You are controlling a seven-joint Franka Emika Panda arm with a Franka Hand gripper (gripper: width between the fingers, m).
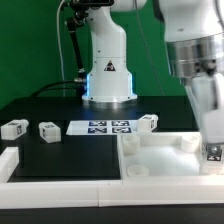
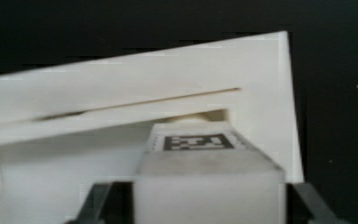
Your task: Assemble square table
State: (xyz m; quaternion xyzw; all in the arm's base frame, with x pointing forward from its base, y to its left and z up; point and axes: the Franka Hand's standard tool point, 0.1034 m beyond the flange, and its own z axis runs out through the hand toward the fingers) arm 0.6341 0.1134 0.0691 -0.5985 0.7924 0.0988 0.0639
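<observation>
The white square tabletop (image 1: pixel 160 158) lies at the front of the exterior view's right, rim up. My gripper (image 1: pixel 211 140) comes down over its far right part, shut on a white leg (image 1: pixel 212 153) whose black-and-white tag faces the camera. In the wrist view the same leg (image 2: pixel 202 175) fills the space between the dark fingers (image 2: pixel 108 205), and its tagged end points at the tabletop (image 2: pixel 123 110) close to a corner. Whether the leg touches the tabletop I cannot tell. Three loose legs lie on the black table: two (image 1: pixel 13 128) (image 1: pixel 48 131) at the left and one (image 1: pixel 148 123) by the tabletop's back edge.
The marker board (image 1: pixel 110 127) lies flat in front of the robot base (image 1: pixel 107 75). A long white rail (image 1: pixel 60 178) runs along the table's front, with a white block (image 1: pixel 8 160) at its left end.
</observation>
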